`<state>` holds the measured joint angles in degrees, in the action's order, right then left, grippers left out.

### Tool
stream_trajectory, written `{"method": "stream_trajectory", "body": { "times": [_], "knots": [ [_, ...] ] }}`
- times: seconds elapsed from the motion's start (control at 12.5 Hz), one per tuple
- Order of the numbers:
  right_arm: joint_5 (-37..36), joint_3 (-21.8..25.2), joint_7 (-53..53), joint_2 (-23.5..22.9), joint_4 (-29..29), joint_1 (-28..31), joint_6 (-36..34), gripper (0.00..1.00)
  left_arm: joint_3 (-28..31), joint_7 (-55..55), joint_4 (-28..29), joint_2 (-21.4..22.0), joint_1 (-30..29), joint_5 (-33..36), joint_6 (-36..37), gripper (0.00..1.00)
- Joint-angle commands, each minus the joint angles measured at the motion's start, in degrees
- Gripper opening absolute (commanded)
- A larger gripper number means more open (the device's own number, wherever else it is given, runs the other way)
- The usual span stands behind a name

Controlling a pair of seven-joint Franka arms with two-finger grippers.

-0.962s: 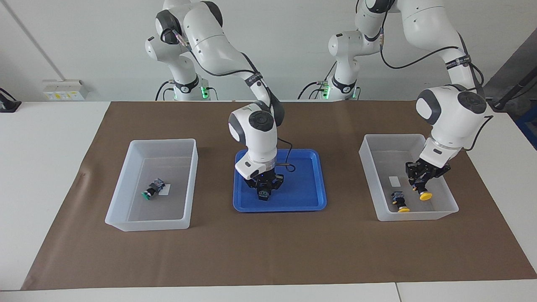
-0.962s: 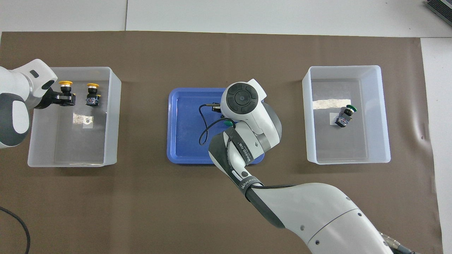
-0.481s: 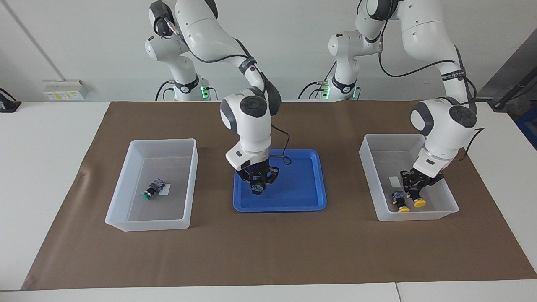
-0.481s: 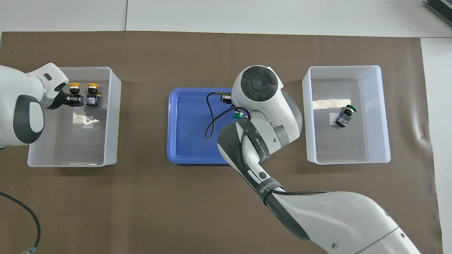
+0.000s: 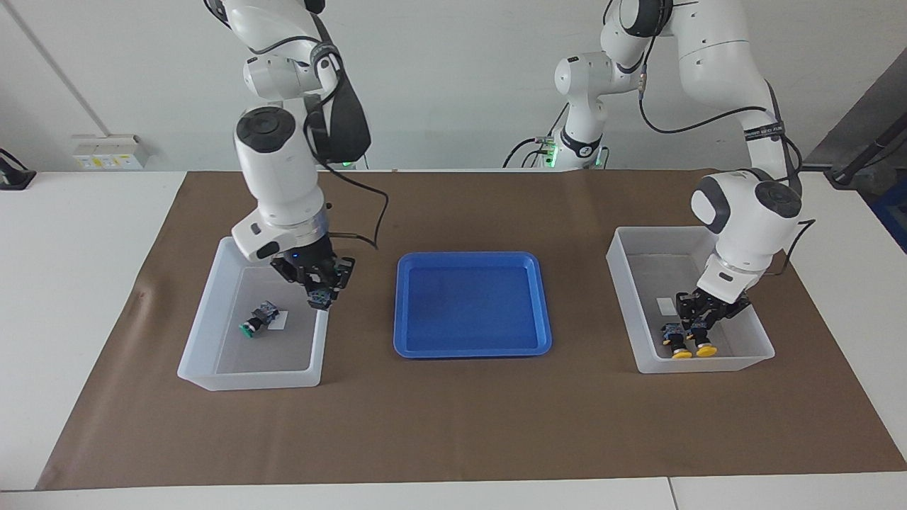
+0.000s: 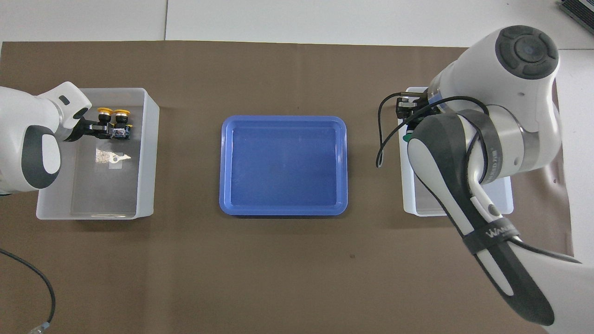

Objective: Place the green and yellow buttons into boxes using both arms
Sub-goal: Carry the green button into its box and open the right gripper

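My right gripper [image 5: 319,290] is shut on a green button [image 5: 320,300] and hangs over the tray-side wall of the box [image 5: 248,379] at the right arm's end. The button's green cap [image 6: 407,138] peeks out under the arm in the overhead view. Another green button [image 5: 256,320] lies on this box's floor by the label. In the other box [image 5: 623,283], my left gripper [image 5: 700,326] is down around a yellow button [image 5: 703,346]. That button's cap rests on the floor, right beside a second yellow button [image 5: 674,341]. Both yellow caps [image 6: 104,111] also show in the overhead view.
A shallow blue tray [image 5: 471,304] with nothing in it sits between the two boxes on the brown mat [image 5: 453,425]. The right arm's bulk covers most of its box [image 6: 506,204] in the overhead view.
The right arm lifted the green button out of the blue tray and swung it over to the box at its end. The left gripper lowered its yellow button to the box floor beside the other.
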<state>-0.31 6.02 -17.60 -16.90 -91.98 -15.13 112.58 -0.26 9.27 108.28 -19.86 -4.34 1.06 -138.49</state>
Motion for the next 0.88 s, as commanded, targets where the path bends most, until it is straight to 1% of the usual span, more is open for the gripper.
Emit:
{"method": "stream_trajectory", "body": {
  "times": [0.0,0.08,0.16,0.24,0.32,0.4,0.48,0.56,0.64,0.72,0.8],
  "knots": [
    [0.4,-0.9,7.9,4.0,-12.5,4.3,10.3,0.00,-0.3,1.1,0.0,0.0,-0.5,-0.4,-0.9,0.90],
    [0.4,-0.9,10.4,4.9,-17.6,5.5,16.1,0.00,-0.4,1.1,-0.3,0.0,-0.5,-0.4,-0.7,0.91],
    [0.4,-0.9,12.5,5.3,-20.7,6.7,19.8,0.00,-0.3,1.0,-0.6,0.2,-0.4,-0.4,-0.5,0.96],
    [0.4,-0.9,13.3,5.1,-22.2,7.6,21.6,0.00,-0.3,1.1,-0.6,0.7,-0.2,-0.3,-0.5,1.00],
    [0.4,-0.9,13.5,4.9,-23.4,7.7,23.1,0.00,-0.3,1.0,-0.4,2.3,0.1,-0.3,0.0,1.00],
    [0.4,-0.9,13.4,4.7,-24.7,7.9,25.1,0.08,-0.3,1.0,0.1,4.2,0.4,-0.3,0.8,1.00],
    [0.4,-0.9,13.3,4.5,-25.5,8.0,26.4,0.24,-0.3,0.9,0.0,6.0,1.0,-0.3,3.7,1.00],
    [0.5,-0.9,13.1,4.4,-25.9,8.1,26.8,0.59,-0.2,0.7,0.0,8.0,2.0,-0.3,6.8,1.00],
    [1.6,-0.9,13.0,4.3,-25.9,8.1,26.8,1.00,-0.2,0.7,-0.1,9.6,2.8,-0.3,8.2,1.00],
    [2.7,-0.9,13.0,4.3,-25.9,8.2,26.8,1.00,-0.4,0.6,-0.2,11.1,2.8,-0.3,9.7,1.00],
    [2.8,-0.9,13.0,4.3,-25.7,8.2,26.7,1.00,-0.4,0.5,-0.2,12.7,4.2,-0.3,12.5,1.00]
  ]
}}
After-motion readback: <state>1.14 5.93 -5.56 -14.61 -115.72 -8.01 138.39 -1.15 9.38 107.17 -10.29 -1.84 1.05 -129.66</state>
